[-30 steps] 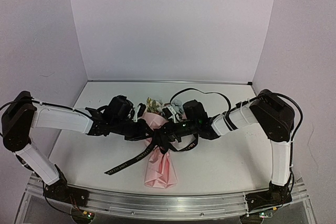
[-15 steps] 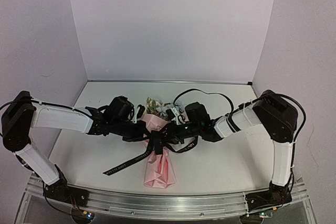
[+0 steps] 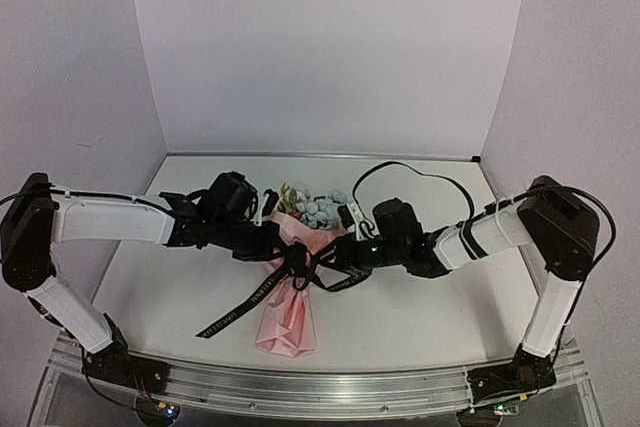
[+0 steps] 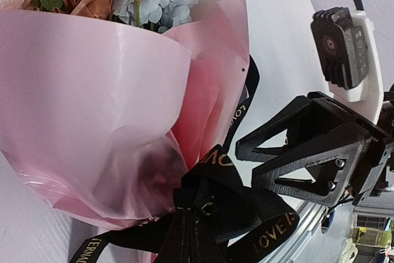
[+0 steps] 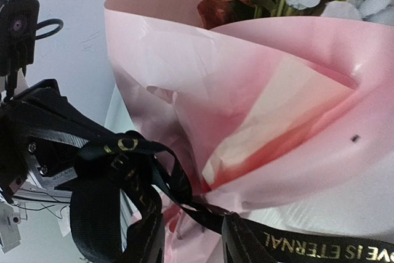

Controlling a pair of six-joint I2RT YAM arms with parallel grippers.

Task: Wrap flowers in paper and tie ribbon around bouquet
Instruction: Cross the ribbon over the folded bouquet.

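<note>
Bouquet (image 3: 285, 315) lying mid-table, cone tip toward the arms. Its pink paper (image 4: 92, 103) looks thin, light and easily creased. The ribbon (image 3: 240, 305) is limp, so grip is best taken at the tied waist or the ribbon ends. The left gripper (image 3: 278, 247) is clamped on the ribbon. The right gripper (image 4: 246, 163) has its jaws apart, plain in both wrist views. The top and left wrist views show the loose tail.

Lab test booth: plain white walls (image 3: 330, 47) enclosing a white table (image 3: 430, 317).

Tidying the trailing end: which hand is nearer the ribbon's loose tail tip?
Left. The left hand and ribbon tail lie left of the bouquet; the right hand, right of it.
</note>
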